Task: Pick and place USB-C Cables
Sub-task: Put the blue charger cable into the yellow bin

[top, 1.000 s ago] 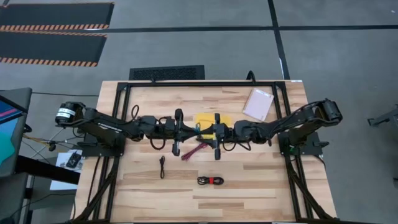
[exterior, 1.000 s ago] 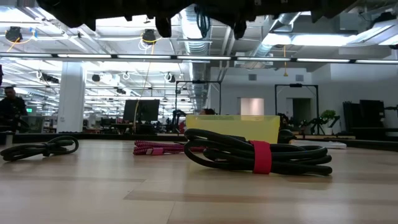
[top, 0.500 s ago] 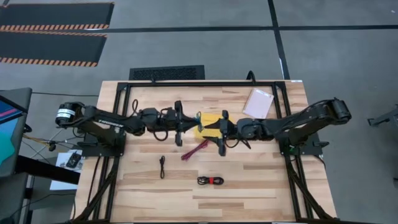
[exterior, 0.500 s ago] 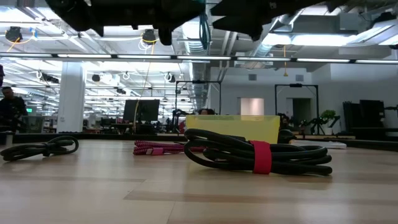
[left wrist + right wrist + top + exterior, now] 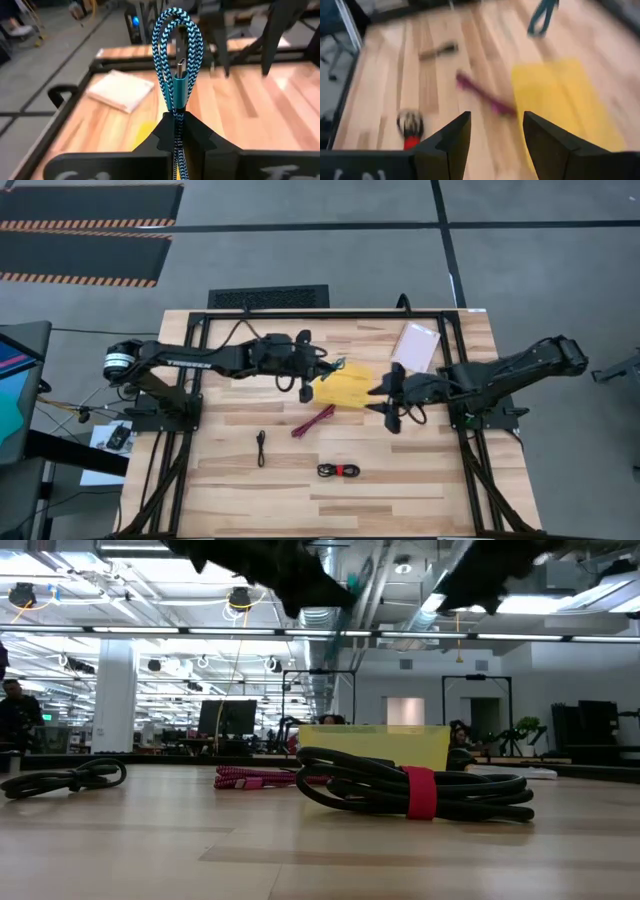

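The pale wooden bench with its black metal frame carries everything in sight. Near its middle lies the shallow yellow rectangular tray, turned at a slant, and toward the far right corner rests the flat pinkish-white rectangular packet.

The left arm reaches from the left edge across the far half of the bench, and the left end effector sits just beside the tray's left end. In the left wrist view its fingers are pressed tight together on the teal braided USB-C cable, which stands up from between them in a folded loop with its metal plug hanging inside the loop.

The right arm comes in from the right edge, and the right end effector hangs just off the tray's right end. The right wrist view shows its two dark fingers spread apart, with nothing between them.

The black cable bundle with a red tie lies well toward the near edge, around the middle of the bench's width; in the low view it sits closest to the camera. The maroon braided cable lies just beside the tray's near left corner, stretched out at an angle on the wood. The thin black cable lies left of the maroon one, toward the near edge and apart from both arms.
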### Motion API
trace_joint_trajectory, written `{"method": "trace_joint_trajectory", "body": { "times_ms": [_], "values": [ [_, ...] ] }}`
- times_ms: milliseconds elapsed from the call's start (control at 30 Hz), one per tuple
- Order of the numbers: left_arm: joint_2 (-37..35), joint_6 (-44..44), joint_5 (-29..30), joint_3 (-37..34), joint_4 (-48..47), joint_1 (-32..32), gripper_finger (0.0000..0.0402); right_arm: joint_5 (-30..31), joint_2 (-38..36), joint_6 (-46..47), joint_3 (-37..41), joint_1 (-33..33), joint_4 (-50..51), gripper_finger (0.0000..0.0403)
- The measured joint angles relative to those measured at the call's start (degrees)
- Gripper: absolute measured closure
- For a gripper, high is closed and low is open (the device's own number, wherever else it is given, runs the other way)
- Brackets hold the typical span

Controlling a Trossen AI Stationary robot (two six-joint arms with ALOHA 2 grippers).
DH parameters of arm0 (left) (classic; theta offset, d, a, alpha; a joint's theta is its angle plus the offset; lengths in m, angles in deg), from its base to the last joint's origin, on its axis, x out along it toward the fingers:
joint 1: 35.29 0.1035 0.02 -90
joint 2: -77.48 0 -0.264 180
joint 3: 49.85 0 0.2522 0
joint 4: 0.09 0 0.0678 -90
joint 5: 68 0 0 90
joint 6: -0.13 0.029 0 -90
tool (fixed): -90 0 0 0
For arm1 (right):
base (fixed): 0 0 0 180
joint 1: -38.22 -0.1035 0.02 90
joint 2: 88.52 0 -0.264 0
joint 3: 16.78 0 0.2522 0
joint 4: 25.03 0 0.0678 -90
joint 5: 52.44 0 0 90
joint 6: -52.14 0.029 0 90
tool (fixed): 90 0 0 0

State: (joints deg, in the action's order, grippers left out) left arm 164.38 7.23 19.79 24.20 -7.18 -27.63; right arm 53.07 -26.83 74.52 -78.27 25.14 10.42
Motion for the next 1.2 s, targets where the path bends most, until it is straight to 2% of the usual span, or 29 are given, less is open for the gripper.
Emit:
{"method": "trace_joint_trajectory", "body": {
  "times_ms": [167, 400, 533, 633, 1067, 1200],
  "values": [
    [6.49, 0.01, -0.83, 1.55, 0.19, 1.57, 0.0401, 2.90, -0.66, 5.86, 0.00, -3.70, 6.98, 0.0205],
    [14.85, 0.01, -0.35, 3.06, 0.50, 1.92, 0.0401, 5.70, -0.48, 6.31, 0.02, -6.45, 5.99, 0.0209],
    [18.02, 0.29, 2.39, 3.04, -0.04, 2.05, 0.0401, 7.53, -0.48, 6.30, 0.02, -7.31, 6.01, 0.0209],
    [19.16, 2.40, 4.58, 3.04, -0.02, 2.16, 0.0401, 7.52, -0.48, 6.29, 0.02, -7.56, 6.07, 0.0211],
    [20.13, 4.72, 5.99, 3.02, -1.63, 2.44, 0.0401, 7.58, -0.50, 6.53, 0.02, -7.36, 5.71, 0.0219],
    [20.13, 4.71, 5.92, 3.02, -2.13, 2.57, 0.0390, 7.57, -0.49, 6.56, 0.02, -7.36, 5.66, 0.0218]
  ]
}}
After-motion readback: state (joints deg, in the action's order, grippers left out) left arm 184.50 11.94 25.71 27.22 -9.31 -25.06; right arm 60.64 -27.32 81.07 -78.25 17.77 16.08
